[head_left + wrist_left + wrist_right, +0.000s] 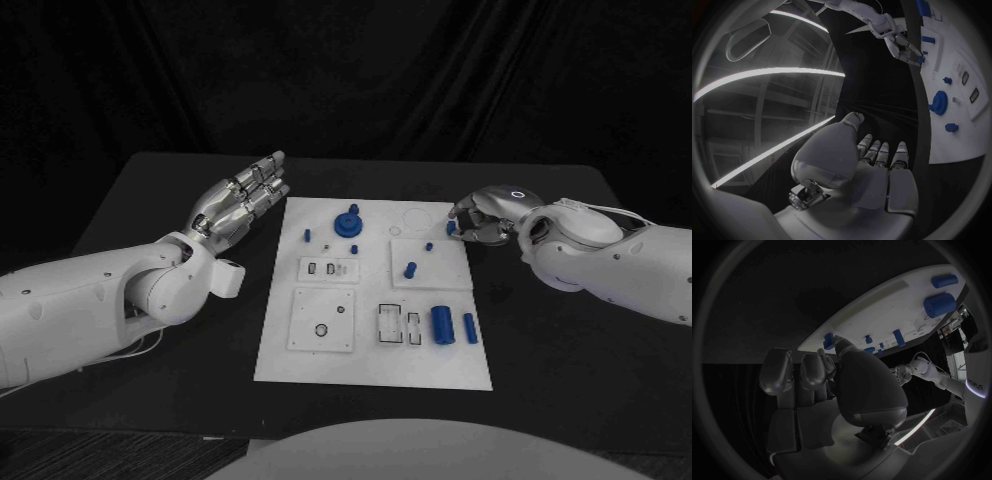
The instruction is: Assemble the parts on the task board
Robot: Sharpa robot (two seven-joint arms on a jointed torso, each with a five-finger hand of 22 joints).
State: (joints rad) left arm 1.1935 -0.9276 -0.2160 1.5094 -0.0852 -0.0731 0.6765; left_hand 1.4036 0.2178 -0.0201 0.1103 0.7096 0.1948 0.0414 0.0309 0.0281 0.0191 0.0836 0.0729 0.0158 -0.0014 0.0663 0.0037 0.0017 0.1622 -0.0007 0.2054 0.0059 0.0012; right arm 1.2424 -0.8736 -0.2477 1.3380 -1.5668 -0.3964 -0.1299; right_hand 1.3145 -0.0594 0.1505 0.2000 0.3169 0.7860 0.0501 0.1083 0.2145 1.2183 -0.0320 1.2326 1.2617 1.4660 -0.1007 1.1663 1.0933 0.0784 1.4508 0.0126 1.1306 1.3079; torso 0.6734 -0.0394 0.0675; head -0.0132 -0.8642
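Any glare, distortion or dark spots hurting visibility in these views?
Head view: even light, task board bright against the black table, blue parts clear. Left wrist view: fisheye bends the board edge; bright curved streaks of glare behind the left hand. Right wrist view: right hand in shadow, its fingers dark.

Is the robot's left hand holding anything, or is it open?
Open. The left hand hovers beside the task board, fingers straight, holding nothing.
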